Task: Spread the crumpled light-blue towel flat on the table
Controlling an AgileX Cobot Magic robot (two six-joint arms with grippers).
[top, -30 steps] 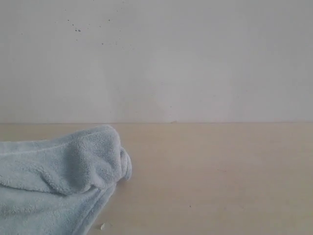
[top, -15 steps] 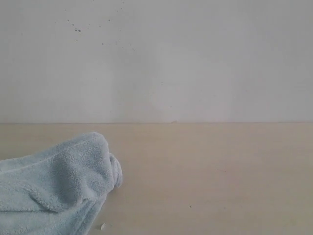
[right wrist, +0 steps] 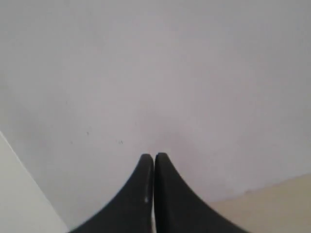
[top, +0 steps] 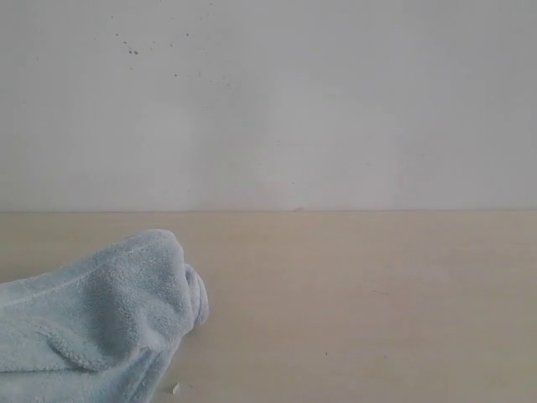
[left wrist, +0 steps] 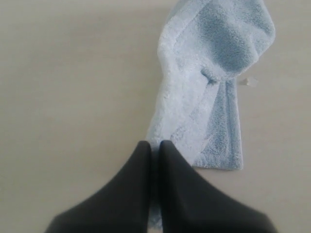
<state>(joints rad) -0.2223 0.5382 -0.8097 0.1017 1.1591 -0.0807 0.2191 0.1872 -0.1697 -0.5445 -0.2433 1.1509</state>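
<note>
The light-blue towel (top: 101,327) lies bunched at the lower left of the exterior view, running off that view's left and bottom edges. In the left wrist view the towel (left wrist: 214,73) stretches as a folded strip from a rounded lump to my left gripper (left wrist: 154,144). That gripper's black fingers are shut, with a sliver of towel showing between them. My right gripper (right wrist: 154,156) is shut with nothing in it and faces the white wall (right wrist: 170,73). Neither gripper shows in the exterior view.
The pale beige table (top: 377,294) reaches back to the white speckled wall (top: 294,109). A small white crumb (top: 175,389) lies on the table beside the towel's edge, also seen as the crumb (left wrist: 249,82) in the left wrist view.
The towel's bunched end has slid to the left and a little lower across the table over the last second. Most of that shift came in the first half second.
</note>
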